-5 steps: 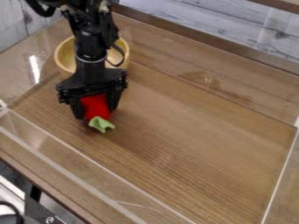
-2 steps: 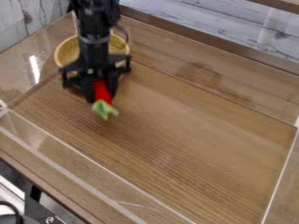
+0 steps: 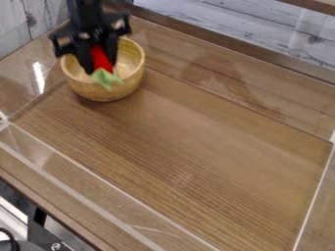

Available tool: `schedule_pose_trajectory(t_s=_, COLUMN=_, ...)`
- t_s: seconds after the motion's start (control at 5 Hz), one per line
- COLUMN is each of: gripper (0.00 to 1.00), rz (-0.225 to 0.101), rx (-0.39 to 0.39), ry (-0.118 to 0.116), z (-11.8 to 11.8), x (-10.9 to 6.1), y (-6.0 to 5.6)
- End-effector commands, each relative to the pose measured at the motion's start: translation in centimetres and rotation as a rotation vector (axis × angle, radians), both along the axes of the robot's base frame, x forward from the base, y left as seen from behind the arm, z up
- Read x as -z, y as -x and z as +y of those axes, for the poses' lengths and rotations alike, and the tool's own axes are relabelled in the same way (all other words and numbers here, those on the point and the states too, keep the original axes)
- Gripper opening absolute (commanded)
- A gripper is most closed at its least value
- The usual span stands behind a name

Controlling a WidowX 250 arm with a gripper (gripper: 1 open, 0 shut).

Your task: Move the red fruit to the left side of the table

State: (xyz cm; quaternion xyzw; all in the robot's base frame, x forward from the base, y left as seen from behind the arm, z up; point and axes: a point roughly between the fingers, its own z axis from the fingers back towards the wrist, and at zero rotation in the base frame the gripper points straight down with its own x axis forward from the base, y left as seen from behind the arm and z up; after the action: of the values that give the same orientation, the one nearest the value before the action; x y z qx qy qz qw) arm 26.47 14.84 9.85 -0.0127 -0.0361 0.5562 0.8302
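My gripper (image 3: pixel 100 55) hangs at the far left of the table (image 3: pixel 197 147), pointing down above the round wooden bowl (image 3: pixel 76 86). It is shut on the red fruit (image 3: pixel 102 61), which shows as a glossy red piece between the dark fingers. The fruit is lifted off the tabletop. A light green patch (image 3: pixel 108 79) sits just under the red, over the bowl's inside; I cannot tell whether it is the fruit's leafy cap or something lying in the bowl. The arm hides the back of the bowl.
Low clear plastic walls (image 3: pixel 131 201) edge the brown wood-grain tabletop on the near and left sides. A pale plank wall runs behind the table's far edge.
The gripper closed on the red fruit, lifted it off the tabletop and carried it up and to the far left, from in front of the bowl to above it.
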Motion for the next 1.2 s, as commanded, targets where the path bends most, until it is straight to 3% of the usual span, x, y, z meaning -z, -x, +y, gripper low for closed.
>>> schedule_pose_trajectory(t_s=0.0, gripper=0.0, rz=-0.044, rx=-0.039, ry=-0.019, z=2.6, x=-1.2, y=-1.4)
schedule_pose_trajectory(t_s=0.6, gripper=0.0, rz=-0.02, rx=-0.128, ry=-0.02, z=6.7, x=0.2, y=-3.1)
schedule_pose_trajectory(t_s=0.8, gripper=0.0, rz=-0.013, rx=-0.151, ry=-0.019, z=7.0, x=0.4, y=-3.4)
schedule_pose_trajectory(t_s=1.0, gripper=1.0, rz=-0.004, rx=-0.169, ry=-0.016, z=6.8, x=0.6, y=-3.5)
